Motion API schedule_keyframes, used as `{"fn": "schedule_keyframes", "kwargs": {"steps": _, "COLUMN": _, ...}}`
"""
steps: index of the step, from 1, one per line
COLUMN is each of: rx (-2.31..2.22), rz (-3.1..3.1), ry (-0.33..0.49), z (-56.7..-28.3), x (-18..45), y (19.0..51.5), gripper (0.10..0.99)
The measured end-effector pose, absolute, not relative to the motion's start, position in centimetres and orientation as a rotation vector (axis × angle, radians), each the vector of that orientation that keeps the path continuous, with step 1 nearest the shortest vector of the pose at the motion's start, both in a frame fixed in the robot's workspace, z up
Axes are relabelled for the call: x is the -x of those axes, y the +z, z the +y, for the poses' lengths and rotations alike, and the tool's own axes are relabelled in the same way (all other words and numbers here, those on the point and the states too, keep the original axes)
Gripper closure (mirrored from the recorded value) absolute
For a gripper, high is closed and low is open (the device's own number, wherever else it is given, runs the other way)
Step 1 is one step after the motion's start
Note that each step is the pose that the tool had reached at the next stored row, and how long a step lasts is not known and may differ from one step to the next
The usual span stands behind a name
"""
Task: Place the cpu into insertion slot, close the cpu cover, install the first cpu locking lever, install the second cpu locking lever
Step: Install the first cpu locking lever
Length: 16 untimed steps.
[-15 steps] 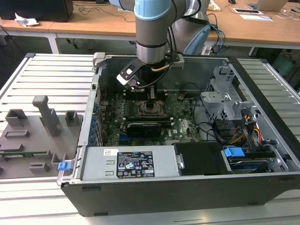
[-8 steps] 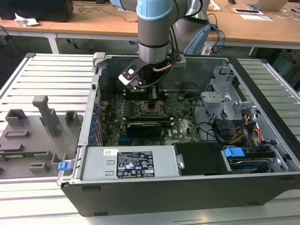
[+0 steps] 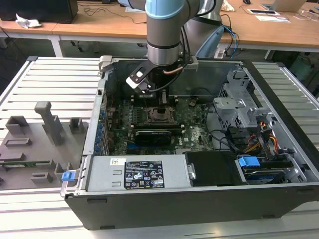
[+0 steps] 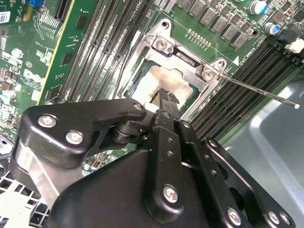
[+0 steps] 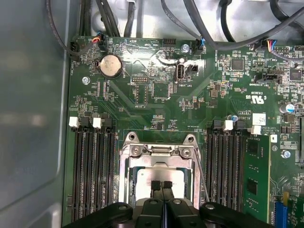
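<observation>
The gripper (image 5: 161,185) has its fingers pressed together, holding nothing, right above the cpu (image 5: 142,180). The cpu lies in the slot (image 3: 160,114), centre of the exterior view, framed by the cover (image 5: 159,160).

Arm (image 3: 164,30): 1 unit, silver-grey tube with blue joint cap, last link vertical, wrist pointing straight down. Gripper (image 5: 161,185): black, 2 fingers (image 5: 155,186) set together, tips touching side by side; bolted linkage bars angled out to both sides.
</observation>
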<state>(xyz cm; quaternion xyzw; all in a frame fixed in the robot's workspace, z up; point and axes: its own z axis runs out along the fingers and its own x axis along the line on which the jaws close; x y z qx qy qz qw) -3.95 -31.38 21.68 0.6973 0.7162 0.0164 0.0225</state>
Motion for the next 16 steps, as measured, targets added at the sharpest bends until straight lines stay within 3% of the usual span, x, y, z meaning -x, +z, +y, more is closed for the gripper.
{"fn": "schedule_keyframes", "kwargs": {"steps": 16, "rx": -2.16, "rz": 2.218, "ry": 0.05, "z": -31.39, "x": 3.95, "y": 22.33, "gripper": 0.98}}
